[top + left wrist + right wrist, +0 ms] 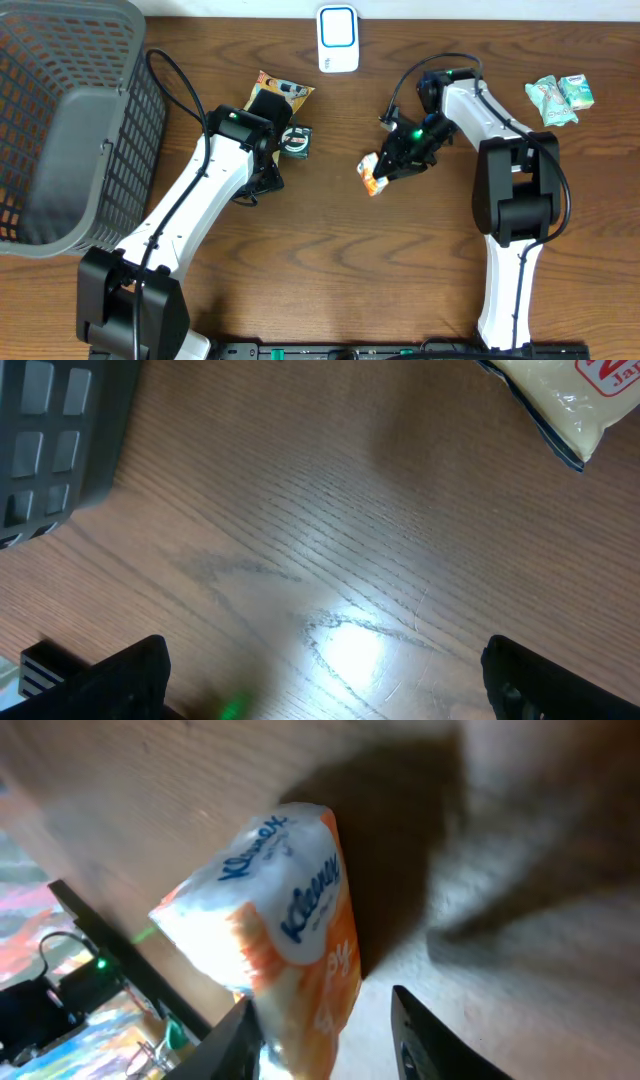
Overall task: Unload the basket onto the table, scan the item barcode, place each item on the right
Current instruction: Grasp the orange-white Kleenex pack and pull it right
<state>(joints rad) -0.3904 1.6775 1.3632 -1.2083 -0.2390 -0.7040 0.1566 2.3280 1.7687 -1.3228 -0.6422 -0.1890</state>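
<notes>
One orange-white Kleenex tissue pack (275, 910) on brown wooden table (300, 510) — right claw (325, 1035) parted around it, one finger touching; left claw (325, 685) spread wide, empty, above table.

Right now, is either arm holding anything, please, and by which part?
Seemingly nothing: the right gripper straddles an end of the tissue pack with a gap, and the left gripper hangs open over the table.

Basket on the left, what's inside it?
Only the basket's own gray mesh walls and floor show, with no item in sight. The part beyond the picture's left edge cannot be seen.
</notes>
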